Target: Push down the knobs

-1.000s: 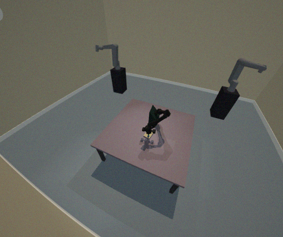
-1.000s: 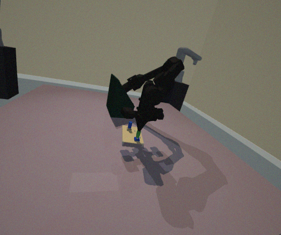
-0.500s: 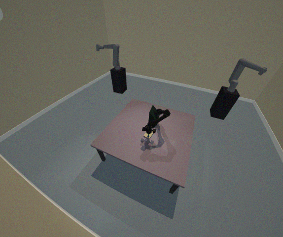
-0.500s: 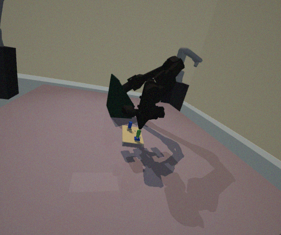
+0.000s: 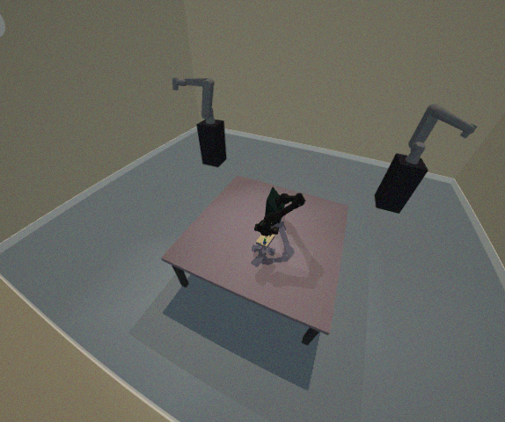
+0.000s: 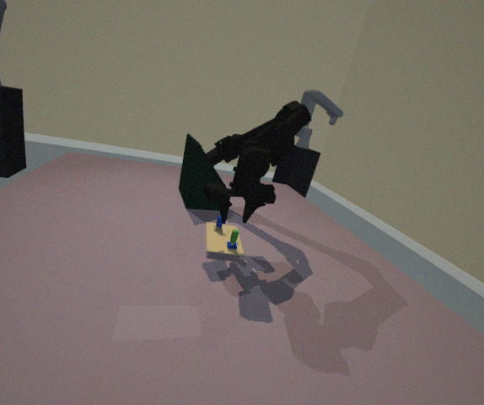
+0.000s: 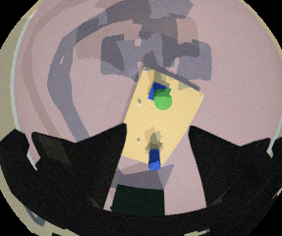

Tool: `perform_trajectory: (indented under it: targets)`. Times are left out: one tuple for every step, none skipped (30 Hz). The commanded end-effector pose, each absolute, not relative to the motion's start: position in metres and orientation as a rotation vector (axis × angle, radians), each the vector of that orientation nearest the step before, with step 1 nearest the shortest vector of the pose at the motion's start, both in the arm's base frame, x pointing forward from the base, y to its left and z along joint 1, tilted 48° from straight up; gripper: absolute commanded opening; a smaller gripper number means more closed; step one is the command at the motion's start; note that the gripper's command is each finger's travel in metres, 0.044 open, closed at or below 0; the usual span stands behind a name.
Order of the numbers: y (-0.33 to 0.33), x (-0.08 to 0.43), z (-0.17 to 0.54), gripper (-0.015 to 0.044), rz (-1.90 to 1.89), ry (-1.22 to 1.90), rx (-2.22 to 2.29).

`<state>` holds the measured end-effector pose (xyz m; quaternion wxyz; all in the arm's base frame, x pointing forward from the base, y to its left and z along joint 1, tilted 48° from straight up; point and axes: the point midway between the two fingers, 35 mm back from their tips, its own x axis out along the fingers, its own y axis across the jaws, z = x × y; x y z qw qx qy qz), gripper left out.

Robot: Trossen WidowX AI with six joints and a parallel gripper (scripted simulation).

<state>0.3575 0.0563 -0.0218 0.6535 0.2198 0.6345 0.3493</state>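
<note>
The yellow circuit board (image 5: 270,237) (image 6: 213,245) (image 7: 180,110) stands on the table. A green knob (image 6: 234,235) (image 7: 163,101) stands upright over a blue potentiometer (image 6: 232,245) (image 7: 154,88) at the board's end away from the arm base. A blue knob (image 6: 219,223) (image 7: 154,161) stands over a small greyish potentiometer at the other end. Whether a gap remains under either knob cannot be told. My gripper (image 6: 234,222) (image 7: 159,129) is open and empty above the board, its fingers spread to either side in the wrist view, touching neither knob.
A dark green upright panel (image 6: 197,183) (image 7: 138,199) stands behind the board on the pink table (image 5: 216,240) (image 6: 81,261), beside my arm. Two grey arms on black pedestals (image 5: 211,142) (image 5: 399,184) stand beyond the table. Arm shadows fall around the board.
</note>
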Motion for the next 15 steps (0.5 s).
perform_trajectory:
  targets:
    - [0.041,0.32,-0.021,0.0394,0.782,1.448,0.492]
    - [0.038,0.309,-0.021,0.042,0.781,1.448,0.492]
    - [0.035,0.298,-0.02,0.044,0.779,1.448,0.493]
    - [0.032,0.286,-0.02,0.044,0.777,1.448,0.494]
    - [0.03,0.275,-0.019,0.044,0.776,1.447,0.496]
    - [0.028,0.263,-0.019,0.044,0.775,1.447,0.497]
    - [0.026,0.251,-0.018,0.044,0.774,1.446,0.499]
    - [0.026,0.239,-0.018,0.044,0.773,1.445,0.501]
    - [0.025,0.227,-0.018,0.044,0.773,1.445,0.503]
    - [0.025,0.215,-0.018,0.044,0.773,1.444,0.506]
    - [0.026,0.203,-0.017,0.044,0.774,1.443,0.508]
    - [0.027,0.193,-0.017,0.044,0.774,1.442,0.51]
    - [0.027,0.187,-0.017,0.044,0.774,1.441,0.511]
    - [0.028,0.186,-0.017,0.044,0.774,1.441,0.512]
    - [0.028,0.186,-0.017,0.044,0.774,1.441,0.512]
